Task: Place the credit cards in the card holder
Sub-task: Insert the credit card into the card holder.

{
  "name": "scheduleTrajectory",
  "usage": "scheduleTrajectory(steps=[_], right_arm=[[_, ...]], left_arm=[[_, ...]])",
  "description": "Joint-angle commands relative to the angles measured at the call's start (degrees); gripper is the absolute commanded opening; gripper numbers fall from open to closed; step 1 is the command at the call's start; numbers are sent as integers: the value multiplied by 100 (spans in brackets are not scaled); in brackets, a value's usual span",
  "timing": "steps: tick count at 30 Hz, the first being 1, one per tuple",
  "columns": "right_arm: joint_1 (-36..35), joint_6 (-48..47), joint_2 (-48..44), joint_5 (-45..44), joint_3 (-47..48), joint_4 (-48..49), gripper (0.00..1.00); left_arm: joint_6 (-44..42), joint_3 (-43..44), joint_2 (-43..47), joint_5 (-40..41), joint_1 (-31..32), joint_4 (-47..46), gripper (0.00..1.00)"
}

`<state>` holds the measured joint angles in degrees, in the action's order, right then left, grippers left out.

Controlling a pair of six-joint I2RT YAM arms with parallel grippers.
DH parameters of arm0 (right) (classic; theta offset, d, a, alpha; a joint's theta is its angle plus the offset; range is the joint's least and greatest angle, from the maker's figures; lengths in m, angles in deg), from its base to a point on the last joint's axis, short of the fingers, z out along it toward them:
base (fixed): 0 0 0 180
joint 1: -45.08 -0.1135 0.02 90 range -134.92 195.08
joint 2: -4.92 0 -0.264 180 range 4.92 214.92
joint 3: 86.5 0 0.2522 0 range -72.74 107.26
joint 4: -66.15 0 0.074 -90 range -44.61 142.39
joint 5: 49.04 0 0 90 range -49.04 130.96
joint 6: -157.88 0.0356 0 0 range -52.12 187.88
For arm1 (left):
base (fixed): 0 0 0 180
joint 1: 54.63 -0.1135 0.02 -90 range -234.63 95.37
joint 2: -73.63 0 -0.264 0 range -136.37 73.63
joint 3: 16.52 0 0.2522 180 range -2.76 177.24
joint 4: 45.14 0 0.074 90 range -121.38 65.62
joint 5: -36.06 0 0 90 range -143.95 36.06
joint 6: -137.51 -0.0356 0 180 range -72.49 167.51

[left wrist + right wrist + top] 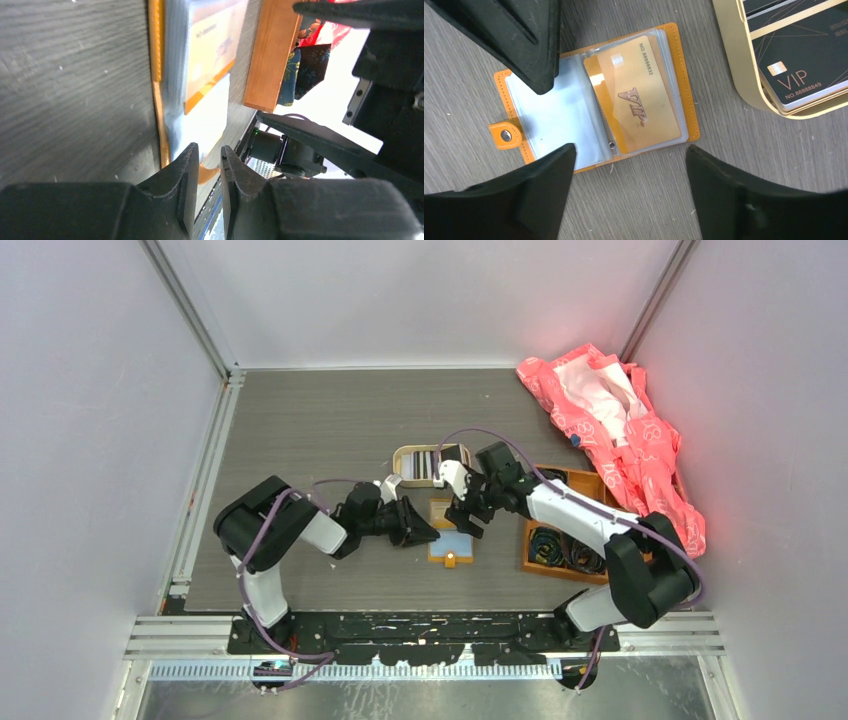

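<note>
The right pincer [629,150] hangs wide open, empty, over the flat orange folding card holder [554,120]. The black cards [799,70] in the oval beige tin [744,85] lie just beyond it. Whether the left pincer [208,152] grips anything, I cannot tell.

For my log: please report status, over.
Right gripper open above card holder. Left gripper narrow at its edge, grip unclear. Gold card on open holder. Black cards in tin.
</note>
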<state>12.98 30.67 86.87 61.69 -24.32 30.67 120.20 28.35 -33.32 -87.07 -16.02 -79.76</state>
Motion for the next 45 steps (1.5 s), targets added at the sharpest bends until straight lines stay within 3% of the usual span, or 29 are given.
scheduleTrajectory(steps=[1,3,14,19,22,26,33,40,45], right_arm=[[115,229,42,566,112,287,92],[116,179,195,483,194,296,99],[102,-282,1236,45,973,-14,99],[23,-472,1542,27,1233,-246,100],[-118,-583,1614,-12,1242,-308,100],[-196,-617,1752,-85,1341,-367,100],[-293,-591,1888,-167,1445,-434,99],[-267,-112,1957,-248,1539,-476,74],[-220,294,1756,-403,1399,-498,61]], left_arm=[[-509,-211,657,210,-9,91,23],[-778,-344,1000,353,-38,274,23],[-2814,-771,4468,1585,-321,3238,27],[-3280,-998,5803,2121,-411,4122,71],[-3304,-1206,6307,2143,-424,4248,84],[-3166,-1405,6450,1880,-434,3972,85],[-2827,-1599,5952,1503,-433,3355,81],[-2610,-1658,5560,1255,-434,2934,78],[-2438,-1775,5499,1219,-438,2715,75]])
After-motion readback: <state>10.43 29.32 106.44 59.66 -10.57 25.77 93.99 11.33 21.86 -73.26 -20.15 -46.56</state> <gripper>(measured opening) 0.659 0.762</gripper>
